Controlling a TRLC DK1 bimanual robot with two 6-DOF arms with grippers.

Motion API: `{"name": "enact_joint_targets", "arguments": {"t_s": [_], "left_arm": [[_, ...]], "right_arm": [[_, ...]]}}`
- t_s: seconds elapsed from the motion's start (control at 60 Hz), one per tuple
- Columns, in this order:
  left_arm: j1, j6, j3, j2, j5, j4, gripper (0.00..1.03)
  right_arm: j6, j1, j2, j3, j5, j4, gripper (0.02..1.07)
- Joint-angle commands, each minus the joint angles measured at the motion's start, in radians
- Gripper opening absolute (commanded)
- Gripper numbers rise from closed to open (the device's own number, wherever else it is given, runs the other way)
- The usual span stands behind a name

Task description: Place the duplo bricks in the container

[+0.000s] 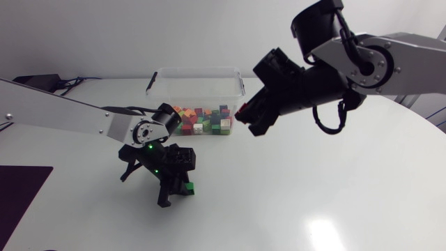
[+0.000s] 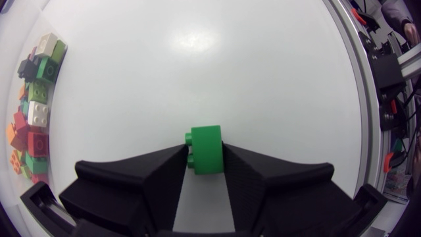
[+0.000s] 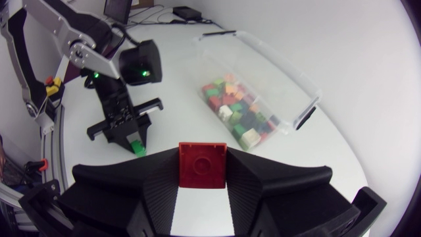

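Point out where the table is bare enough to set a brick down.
Bare: the white table from the left tool, shut on a green duplo brick, across to the table's right edge, beneath the right tool with its red square brick. Crowded: the clear plastic container, heaped with mixed coloured bricks.

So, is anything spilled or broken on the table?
Nothing stands out. The container sits upright with its bricks inside, none spilled around it. The left end effector grips a green brick and the right end effector grips a red brick.
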Motion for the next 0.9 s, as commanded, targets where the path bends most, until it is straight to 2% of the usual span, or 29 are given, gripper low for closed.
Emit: {"name": "enact_joint_targets", "arguments": {"t_s": [0.0, 0.133, 0.417, 0.733, 0.883], "left_arm": [[0.013, 0.020, 0.019, -0.057, 0.006, -0.046, 0.32], [0.015, 0.017, 0.016, -0.109, 0.015, -0.081, 0.32], [0.022, 0.005, 0.007, -0.141, 0.015, -0.099, 0.32], [0.090, -0.033, 0.082, -0.284, 0.024, -0.127, 0.32], [0.110, -0.066, 0.125, -0.322, 0.039, -0.133, 0.32]], "right_arm": [[0.038, -0.024, 0.051, 0.054, -0.018, 0.037, 0.27], [0.062, -0.041, 0.105, 0.102, -0.030, 0.089, 0.27], [0.075, -0.053, 0.177, 0.168, -0.036, 0.113, 0.27], [0.119, -0.062, 0.284, 0.294, -0.039, 0.150, 0.27], [0.161, -0.065, 0.393, 0.361, -0.039, 0.236, 0.27]]}}
